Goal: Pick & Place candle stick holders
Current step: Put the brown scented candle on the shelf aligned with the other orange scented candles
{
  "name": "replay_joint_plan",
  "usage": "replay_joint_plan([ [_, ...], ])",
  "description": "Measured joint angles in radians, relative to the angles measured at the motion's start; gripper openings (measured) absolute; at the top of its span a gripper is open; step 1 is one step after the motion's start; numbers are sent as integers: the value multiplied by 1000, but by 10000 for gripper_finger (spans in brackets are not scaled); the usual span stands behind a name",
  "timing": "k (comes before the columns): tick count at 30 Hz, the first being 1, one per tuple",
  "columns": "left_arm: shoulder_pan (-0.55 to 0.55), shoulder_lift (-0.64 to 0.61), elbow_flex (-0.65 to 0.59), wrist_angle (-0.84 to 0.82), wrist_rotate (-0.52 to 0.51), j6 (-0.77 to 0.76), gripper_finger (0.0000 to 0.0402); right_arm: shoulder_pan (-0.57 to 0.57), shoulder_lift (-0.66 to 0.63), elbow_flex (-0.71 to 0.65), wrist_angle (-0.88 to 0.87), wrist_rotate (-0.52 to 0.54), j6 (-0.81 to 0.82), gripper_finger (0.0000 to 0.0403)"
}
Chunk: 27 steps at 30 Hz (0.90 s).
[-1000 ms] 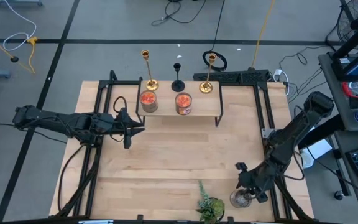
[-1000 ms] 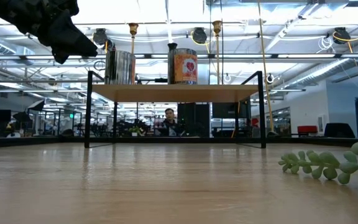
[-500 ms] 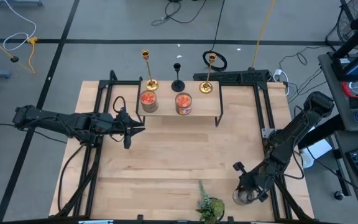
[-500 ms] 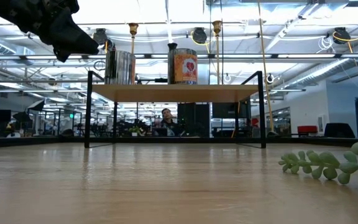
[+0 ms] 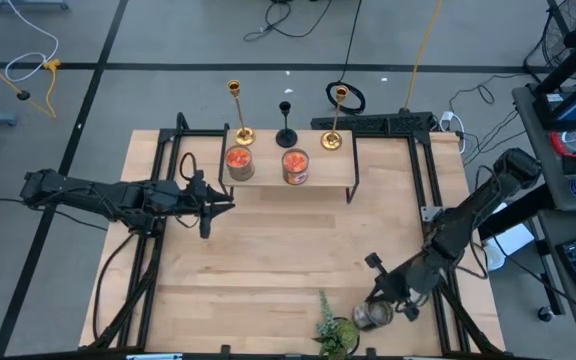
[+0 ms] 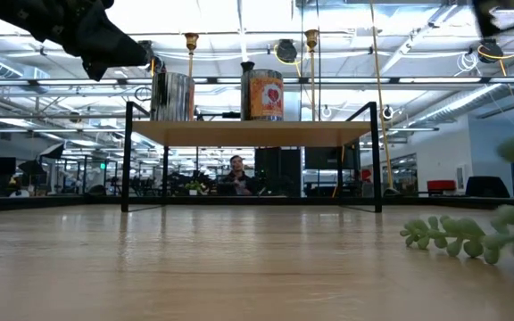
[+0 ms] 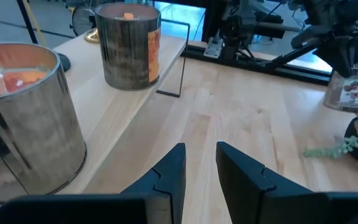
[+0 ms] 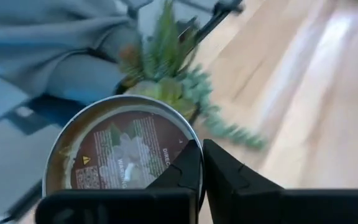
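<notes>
Wooden desk (image 5: 268, 260) carries a shelf (image 5: 323, 180) at its far edge, where three candle stick holders (image 5: 286, 125) stand upright. Left tool (image 5: 220, 206), slightly parted and empty, is nearer; right tool (image 5: 375, 300) grips a metal tin (image 5: 370, 316) (near the plant (image 5: 334, 330)).

A grey floor (image 5: 168, 40) with dark seams surrounds the wooden table (image 5: 268, 260); cables (image 5: 308, 15) trail across it. Behind, ceiling lights (image 6: 346, 18) brighten an open office.

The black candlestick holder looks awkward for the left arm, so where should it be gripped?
Grip the black candlestick holder at its thin upright stem, coming from above: the jar candles stand in front of it on the shelf, blocking a level approach. A judgement only.
</notes>
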Motion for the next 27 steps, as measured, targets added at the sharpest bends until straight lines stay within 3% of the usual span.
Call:
replay_joint_plan([
  [7,0,0,0,-1,0,2,93,-121,-72,122,-75,48,-407,2],
  [11,0,0,0,-2,1,2,93,-226,-99,158,-132,134,-542,1],
  [17,0,0,0,-2,1,2,93,-401,-107,208,-52,235,-721,1],
  [21,0,0,0,-2,2,2,93,-537,-108,267,14,310,-755,1],
  [27,0,0,0,-2,2,3,93,-745,-89,409,-114,326,-580,0],
])
